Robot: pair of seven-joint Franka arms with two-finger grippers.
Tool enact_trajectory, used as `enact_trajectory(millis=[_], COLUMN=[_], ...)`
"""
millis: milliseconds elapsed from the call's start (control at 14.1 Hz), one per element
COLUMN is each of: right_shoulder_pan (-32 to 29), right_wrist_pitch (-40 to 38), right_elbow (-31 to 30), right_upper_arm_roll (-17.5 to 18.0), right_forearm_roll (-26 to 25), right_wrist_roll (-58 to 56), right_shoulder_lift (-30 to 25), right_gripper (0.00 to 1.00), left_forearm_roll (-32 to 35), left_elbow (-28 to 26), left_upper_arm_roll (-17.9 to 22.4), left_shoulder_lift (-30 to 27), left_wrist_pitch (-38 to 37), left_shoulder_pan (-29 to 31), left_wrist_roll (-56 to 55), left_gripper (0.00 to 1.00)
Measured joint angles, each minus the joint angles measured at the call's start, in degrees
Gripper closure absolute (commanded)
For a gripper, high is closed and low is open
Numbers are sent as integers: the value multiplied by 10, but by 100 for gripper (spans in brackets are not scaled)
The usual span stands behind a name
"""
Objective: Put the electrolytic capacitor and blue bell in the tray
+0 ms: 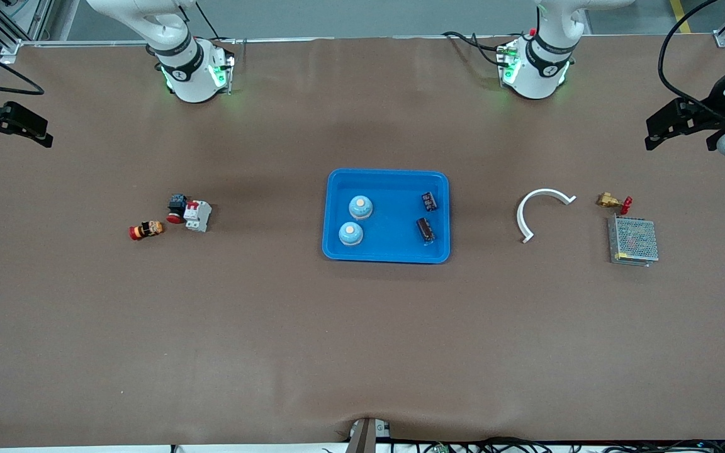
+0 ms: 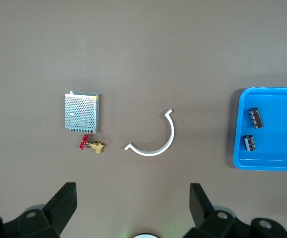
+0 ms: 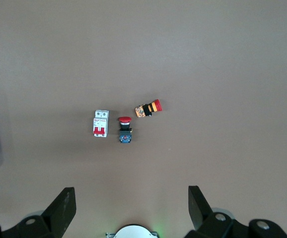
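blue plastic tray (image 1: 387, 251) sits mid desk (image 1: 362, 340), flat. inside it: two blue bells, one (image 1: 360, 206) farther from the front camera, the other (image 1: 350, 233) just nearer, both upright, side by side toward the right arm's end of the tray. two electrolytic capacitors lie toward the left arm's end of the tray, one (image 1: 428, 201) farther from the camera, the other (image 1: 425, 229) nearer, apart from each other and from the bells.

toward the left arm's end of the desk: white c-shaped clip (image 1: 538, 209), then a brass valve with red handle (image 1: 612, 201), and just nearer the camera a metal mesh power supply (image 1: 632, 240). toward the right arm's end: white circuit breaker (image 1: 197, 215) touching or just beside a red pushbutton switch (image 1: 176, 208), and a red and orange emergency button (image 1: 146, 230) lying on its side near them.

left claw (image 2: 132, 208) hangs high over the desk at the left arm's end, fingers spread wide, gripping nothing. right claw (image 3: 131, 208) hangs high over the right arm's end, fingers also spread wide, nothing in them.
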Motion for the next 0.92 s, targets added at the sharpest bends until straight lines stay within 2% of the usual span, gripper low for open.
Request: enact_trajectory(millis=[354, 921], right_shoulder_pan=[-44, -45], right_wrist_pitch=[1, 4], right_elbow=[0, 0], right_upper_arm_roll=[48, 51], right_forearm_roll=[0, 0], right_wrist_roll=[0, 0], right_shoulder_lift=[0, 1], right_gripper=[0, 0], left_forearm_roll=[0, 0], left_elbow=[0, 0], left_upper_arm_roll=[0, -1], left_shoulder_lift=[0, 1], left_wrist_pitch=[0, 0], left_shoulder_pan=[0, -3], left_wrist_roll=[-16, -18], left_gripper=[0, 0])
